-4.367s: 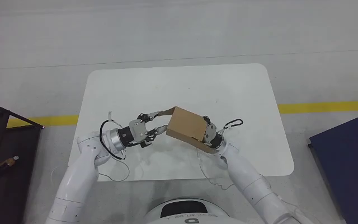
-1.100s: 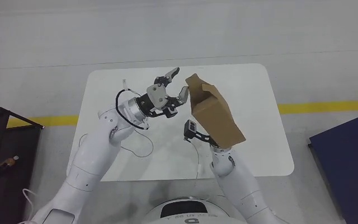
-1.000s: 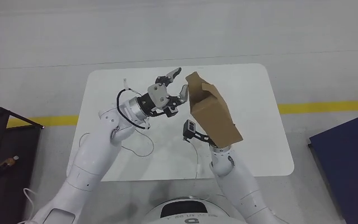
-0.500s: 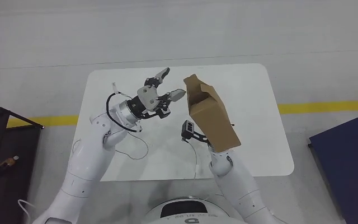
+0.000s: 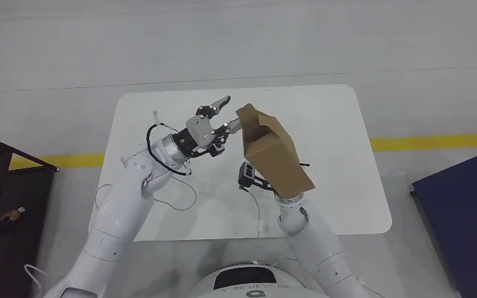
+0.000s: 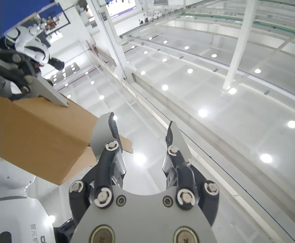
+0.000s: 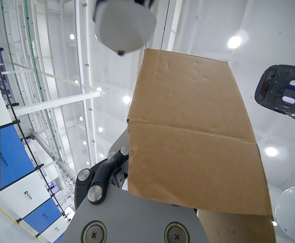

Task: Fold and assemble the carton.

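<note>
White table [image 5: 335,119] lay bare toward the right of frame; right gripper [image 5: 252,173] clamped the raised carton [image 5: 274,153], left gripper [image 5: 228,113] spread apart beside its upper-left edge.

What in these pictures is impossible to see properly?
- Right wrist view: the carton covers the right gripper's fingertips.
- Left wrist view: the picture's edge cuts off the carton's far end.
- Top view: too small to tell whether the left gripper touches the carton's flap.

A logo with a short word is showing on the blue and white wall panels [image 7: 28,195]. Lettering on the overhead sign [image 6: 121,9] is showing too small to read.
</note>
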